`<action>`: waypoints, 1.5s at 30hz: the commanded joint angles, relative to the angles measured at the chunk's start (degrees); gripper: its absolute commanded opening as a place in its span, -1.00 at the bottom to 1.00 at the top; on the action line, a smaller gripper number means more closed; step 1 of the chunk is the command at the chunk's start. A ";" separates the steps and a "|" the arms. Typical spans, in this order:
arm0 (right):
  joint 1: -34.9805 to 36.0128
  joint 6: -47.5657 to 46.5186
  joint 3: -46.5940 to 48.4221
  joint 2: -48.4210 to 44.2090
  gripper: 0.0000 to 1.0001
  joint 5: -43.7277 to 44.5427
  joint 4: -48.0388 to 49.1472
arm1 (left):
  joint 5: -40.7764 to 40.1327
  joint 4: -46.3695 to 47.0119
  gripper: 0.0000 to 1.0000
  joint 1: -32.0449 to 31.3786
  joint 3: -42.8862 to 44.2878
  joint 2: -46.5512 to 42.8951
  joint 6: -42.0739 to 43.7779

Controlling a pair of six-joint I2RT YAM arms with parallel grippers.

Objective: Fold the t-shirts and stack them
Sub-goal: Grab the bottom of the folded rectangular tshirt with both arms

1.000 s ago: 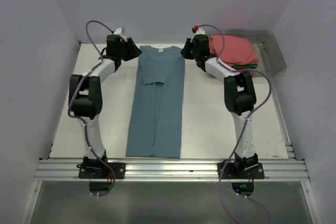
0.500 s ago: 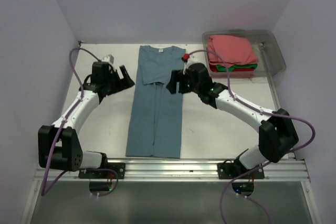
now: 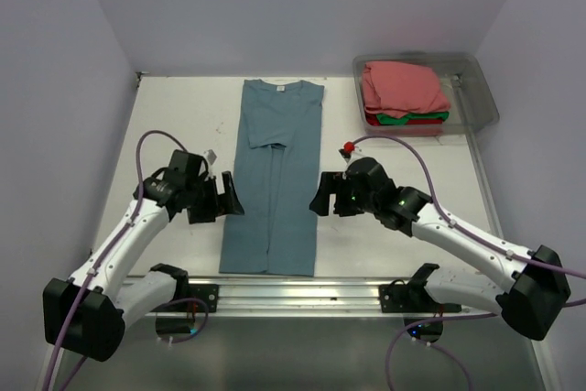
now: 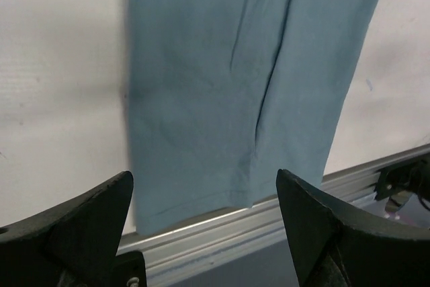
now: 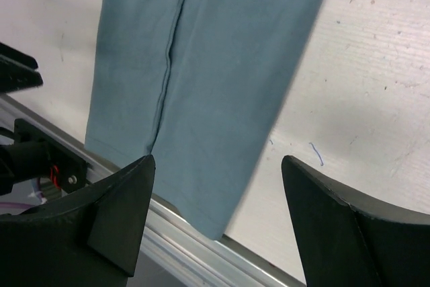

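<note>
Folded salmon-pink, green and red cotton t-shirts (image 3: 403,87) sit stacked in the clear plastic bin (image 3: 478,80), far right corner. The slate-blue cotton t-shirt (image 3: 273,180) lies down the middle of the surface (image 3: 174,125), a long strip needing crosswise folds; left hand (image 3: 224,200) and right hand (image 3: 320,197) flank it, wide, empty

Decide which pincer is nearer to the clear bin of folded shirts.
Right. The right pincer sits by the right edge of the blue shirt, on the same side as the bin; the left pincer sits beyond the shirt, by its left edge, farther away.
</note>
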 commanded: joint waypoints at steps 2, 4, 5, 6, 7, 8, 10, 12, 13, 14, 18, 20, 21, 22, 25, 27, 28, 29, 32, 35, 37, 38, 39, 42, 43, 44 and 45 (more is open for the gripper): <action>0.29 6.29 -3.33 -0.29 0.61 -4.75 -1.93 | 1.06 -9.16 0.82 -2.66 -4.10 -1.35 -2.40; 0.38 8.66 -5.26 -0.38 0.61 -6.33 0.53 | 1.06 -10.40 0.83 -2.57 -5.59 -1.43 -1.96; 0.38 9.11 -5.79 -0.38 0.61 -7.04 1.06 | 0.80 -10.32 0.85 -2.92 -5.42 -1.35 -2.31; 0.46 9.55 -6.14 -0.29 0.61 -7.22 1.59 | 0.71 -11.10 0.85 -3.36 -5.16 -1.26 -2.74; 0.55 9.81 -6.76 -0.03 0.61 -7.31 1.85 | 1.05 -11.28 0.85 -3.62 -4.72 -0.56 -2.84; 0.64 9.90 -7.11 -0.03 0.61 -7.83 2.12 | 0.62 -11.37 0.85 -3.63 -4.63 -0.12 -2.92; 0.64 10.51 -7.64 0.67 0.61 -8.19 2.38 | 0.27 -11.98 0.85 -3.63 -4.46 1.63 -3.44; 0.64 10.87 -8.16 0.94 0.61 -9.50 3.17 | 2.45 -11.64 0.85 -3.71 -4.54 2.60 -4.24; 0.55 11.30 -8.43 1.02 0.61 -9.59 3.26 | 3.16 -11.28 0.84 -3.71 -4.89 3.39 -4.76; 0.73 11.57 -8.52 1.29 0.61 -9.59 3.35 | 3.60 -11.11 0.84 -3.80 -5.24 4.01 -5.03; 0.73 12.62 -9.57 1.55 0.61 -10.99 4.84 | 4.39 -9.88 0.83 -3.89 -6.39 6.38 -6.17; 0.64 13.59 -10.19 1.55 0.61 -12.14 5.72 | 5.10 -9.87 0.82 -3.98 -6.74 7.70 -6.88; 0.64 13.94 -10.80 1.73 0.61 -12.40 6.16 | 5.27 -9.70 0.81 -4.06 -6.91 7.97 -6.97; 0.82 14.73 -11.07 1.73 0.61 -13.10 6.34 | 5.19 -9.79 0.79 -4.33 -7.00 9.10 -7.23; 0.82 15.00 -12.30 1.47 0.60 -13.90 7.48 | 4.49 -10.67 0.76 -4.77 -6.21 11.65 -7.76; 0.82 14.74 -13.09 1.03 0.61 -13.82 7.83 | 3.78 -10.75 0.76 -4.86 -6.04 11.92 -8.55; 0.82 14.65 -13.26 1.03 0.61 -13.81 7.92 | 3.26 -10.75 0.75 -4.86 -6.12 12.10 -9.16; 0.73 14.65 -13.53 1.02 0.61 -14.34 8.27 | 3.17 -10.75 0.75 -4.86 -6.30 12.45 -9.34; 0.64 15.00 -14.49 1.64 0.60 -16.26 10.99 | 4.04 -9.70 0.75 -5.03 -7.44 13.68 -11.01; 0.64 14.47 -14.76 2.34 0.60 -17.06 11.96 | 4.75 -7.69 0.74 -5.12 -9.28 14.82 -12.06; 0.64 14.30 -14.94 2.43 0.60 -17.42 12.31 | 4.58 -6.54 0.72 -5.21 -10.87 15.61 -12.59; 0.64 14.38 -15.02 2.34 0.60 -17.68 13.01 | 4.75 -5.49 0.72 -5.21 -11.31 16.05 -12.68; 0.64 14.56 -15.29 2.17 0.60 -17.94 13.28 | 4.75 -5.31 0.72 -5.21 -11.57 16.92 -12.77; 0.64 14.47 -15.29 1.38 0.58 -17.25 12.32 | 3.61 -5.13 0.71 -5.30 -11.22 16.33 -12.59; 0.64 14.56 -15.38 1.29 0.56 -17.15 12.40 | 3.35 -5.04 0.70 -5.30 -11.22 15.71 -12.85; 0.64 14.73 -15.64 1.03 0.54 -17.15 12.49 | 3.43 -5.04 0.70 -5.30 -11.31 15.09 -12.86; 0.73 15.52 -16.16 1.03 0.49 -17.07 12.92 | 3.43 -5.04 0.70 -5.30 -11.57 14.22 -12.86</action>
